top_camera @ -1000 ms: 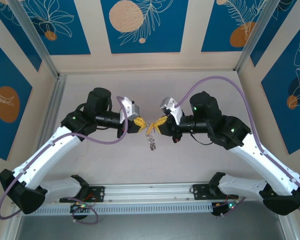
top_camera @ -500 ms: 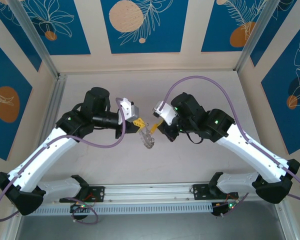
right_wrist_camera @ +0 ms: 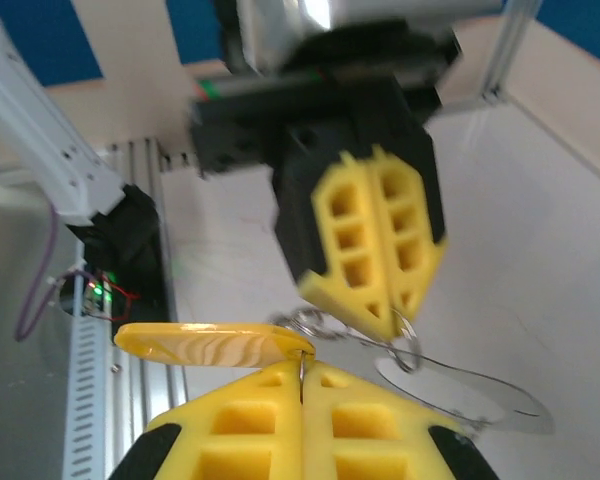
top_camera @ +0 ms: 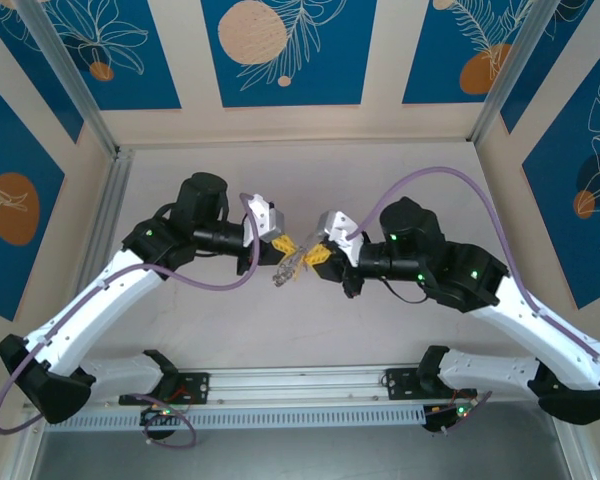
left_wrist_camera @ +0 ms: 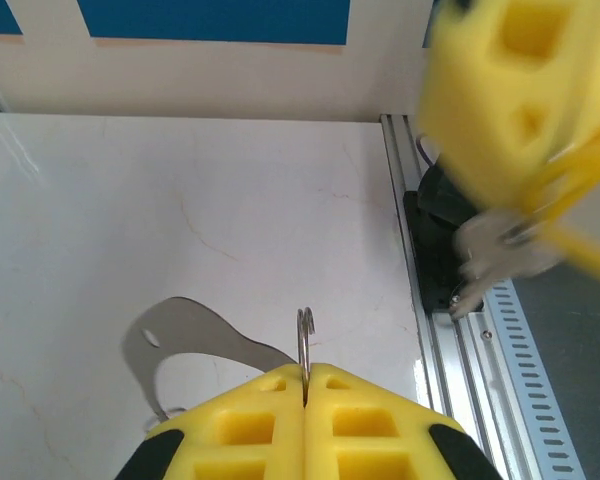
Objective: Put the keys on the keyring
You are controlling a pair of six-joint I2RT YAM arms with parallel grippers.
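Setting: white table [top_camera: 380, 180] inside walls [top_camera: 280, 50] of blue leaf-patterned panels.
Left gripper [left_wrist_camera: 305, 372]: one, fingers pressed together on the thin wire of the keyring [left_wrist_camera: 305, 335], which stands up from their seam.
Right gripper [right_wrist_camera: 302, 372]: one, fingers closed, pinching the end of the yellow-orange key [right_wrist_camera: 215, 343].
Yellow-orange key: one, lying flat across the right fingertips.
Silvery keys [top_camera: 289, 267]: a small cluster between the two grippers, above mid-table; their number cannot be told.
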